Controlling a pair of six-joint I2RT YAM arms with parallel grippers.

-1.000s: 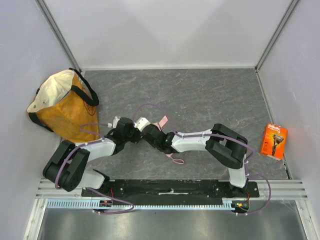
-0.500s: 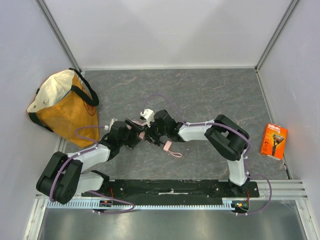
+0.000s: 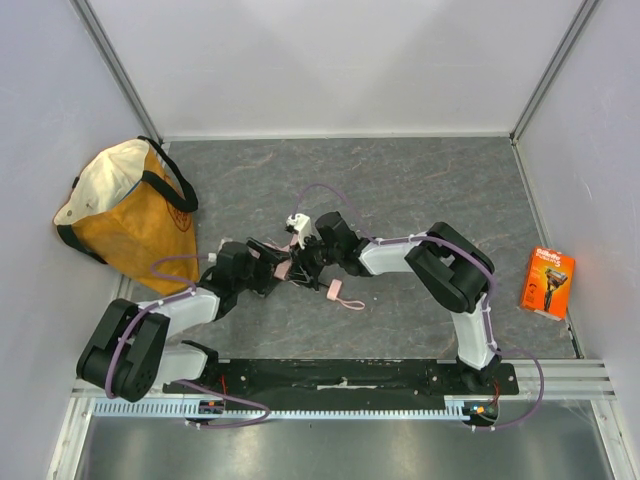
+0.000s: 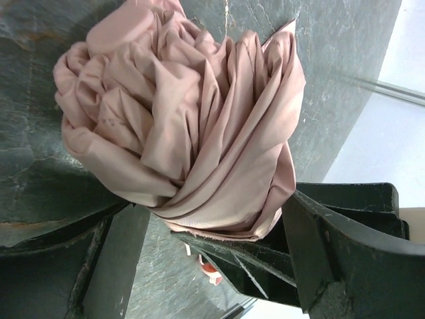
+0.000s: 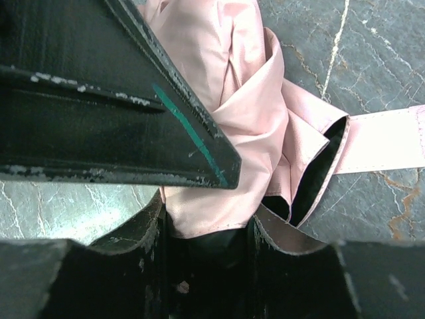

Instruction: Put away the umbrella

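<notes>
The umbrella (image 3: pixel 285 268) lies on the grey marbled worktop (image 3: pixel 400 190), near its middle and between the two arms; it is a crumpled bundle of pale pink fabric, lying flat; its thin pink strap (image 3: pixel 345 297) trails toward the near edge, just beside the bundle. The left tool (image 3: pixel 274 264) reaches in from the left with its jaws wide apart; in the left wrist view its dark fingers (image 4: pixel 332 246) stand on either side of the folded canopy (image 4: pixel 179 119), the cloth brushing one of them, the fingers not closed on it. The right tool (image 3: pixel 305 255) comes in from the right and is clamped on the umbrella; in the right wrist view pink cloth (image 5: pixel 246 100) is pressed between the two dark fingers at the bottom, and the flat strap (image 5: pixel 385 139) runs off to the right across the stone. An orange-and-cream tote bag (image 3: pixel 130 215) stands at the left wall, well apart from the umbrella; an orange box (image 3: pixel 546 282) lies at the right edge.
</notes>
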